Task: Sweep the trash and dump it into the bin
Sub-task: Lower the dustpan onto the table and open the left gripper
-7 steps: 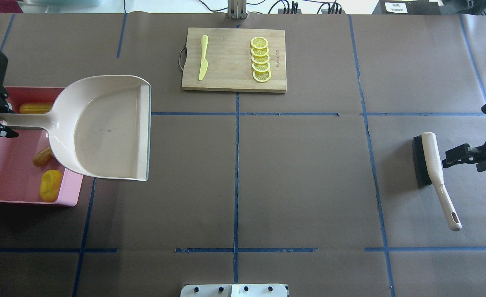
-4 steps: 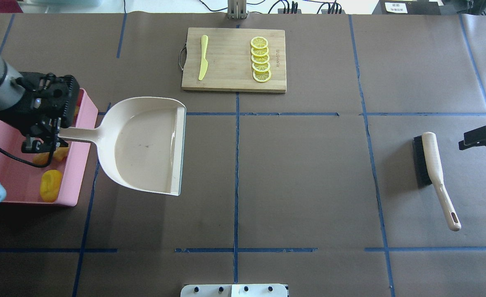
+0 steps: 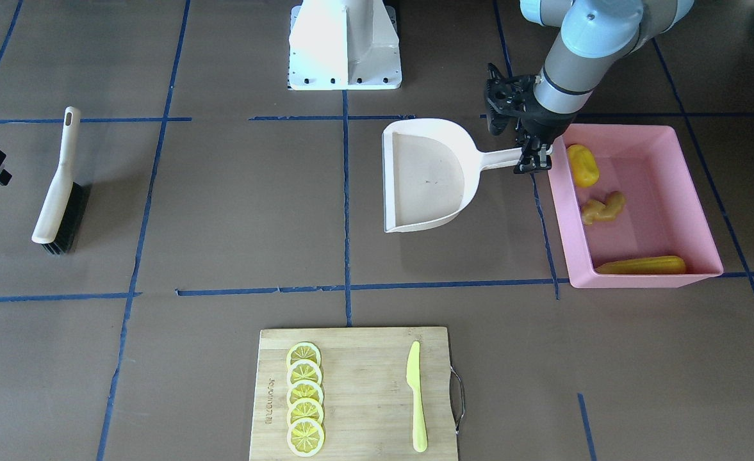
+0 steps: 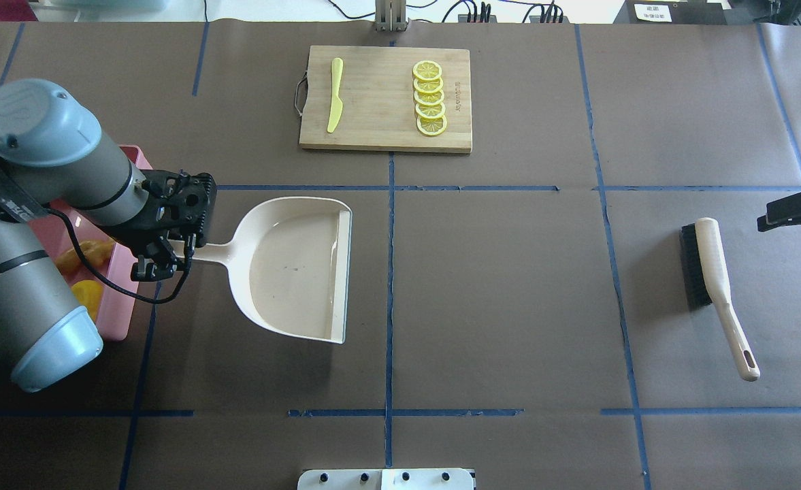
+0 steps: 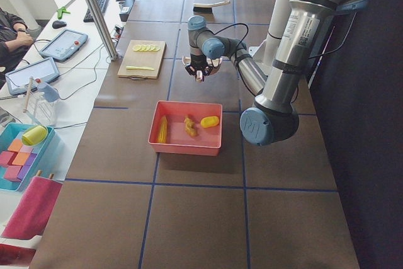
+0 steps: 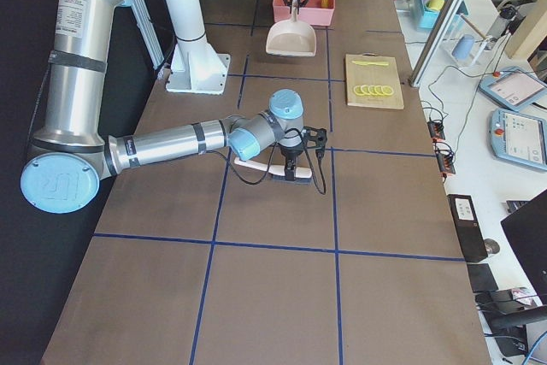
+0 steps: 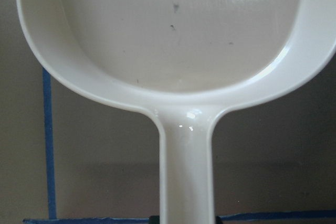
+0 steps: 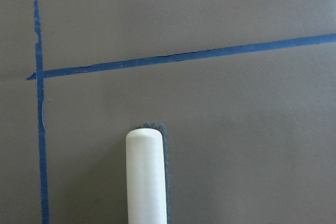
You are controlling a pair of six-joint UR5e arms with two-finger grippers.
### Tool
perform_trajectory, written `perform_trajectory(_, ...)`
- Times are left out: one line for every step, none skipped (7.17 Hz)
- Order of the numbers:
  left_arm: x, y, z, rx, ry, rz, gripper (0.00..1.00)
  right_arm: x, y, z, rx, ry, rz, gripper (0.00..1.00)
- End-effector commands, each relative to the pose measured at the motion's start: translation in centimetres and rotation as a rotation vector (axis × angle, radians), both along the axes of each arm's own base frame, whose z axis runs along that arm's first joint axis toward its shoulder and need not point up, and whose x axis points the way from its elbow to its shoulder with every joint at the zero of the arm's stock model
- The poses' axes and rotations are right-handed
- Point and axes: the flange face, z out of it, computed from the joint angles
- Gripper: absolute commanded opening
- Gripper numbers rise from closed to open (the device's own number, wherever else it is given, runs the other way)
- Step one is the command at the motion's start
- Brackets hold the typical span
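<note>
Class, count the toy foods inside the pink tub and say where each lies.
3, all inside the pink tub: the yellow oval lump nearest the robot base, the ginger root mid-tub, the corn cob along the far wall. None appears hidden.

You have three pieces of trash to count: one long corn cob (image 3: 642, 264), one yellow oval lump (image 3: 583, 165) and one knobbly ginger root (image 3: 602, 209), with a single pink bin (image 3: 696, 198) to go with them. Of the sweeping tools you see just two, one beige dustpan (image 3: 428, 176) and one brush (image 3: 56, 192) with a pale handle. On top of that you count one wooden cutting board (image 3: 364, 384), five round lemon slices (image 3: 304, 397) and one yellow-green plastic knife (image 3: 417, 397)
</note>
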Motion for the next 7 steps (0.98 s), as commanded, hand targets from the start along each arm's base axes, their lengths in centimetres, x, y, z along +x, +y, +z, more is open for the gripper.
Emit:
perform_trajectory(3.6, 0.4, 0.7, -0.038, -0.023, 0.022, 0.15, 0.0, -0.1, 0.0, -0.001, -0.001, 0.002, 1.00)
perform_trajectory(4.0, 0.4, 0.5, -0.034, -0.021, 0.026, 0.15, 0.0, -0.1, 0.0, -0.001, -0.001, 0.002, 1.00)
perform_trajectory(4.5, 0.0, 0.6, -0.038, -0.026, 0.028, 0.15, 0.0, 0.0, -0.1, 0.000, -0.001, 0.002, 1.00)
perform_trajectory(4.9, -0.3, 0.3, -0.037, -0.025, 0.028, 0.16, 0.0, -0.1, -0.1, 0.000, 0.000, 0.004, 1.00)
perform_trajectory(5.0, -0.4, 0.4, -0.038, -0.027, 0.029, 0.18, 0.0, -0.1, 0.0, 0.000, 0.001, 0.003, 1.00)
perform_trajectory(5.1, -0.5, 0.5, -0.037, -0.030, 0.033, 0.31, 0.0, -0.1, -0.1, 0.000, 0.000, 0.004, 1.00)
perform_trajectory(5.4, -0.7, -0.4, -0.027, -0.018, 0.033, 0.57, 0.0, 0.0, 0.0, -0.001, 0.000, 0.004, 1.00)
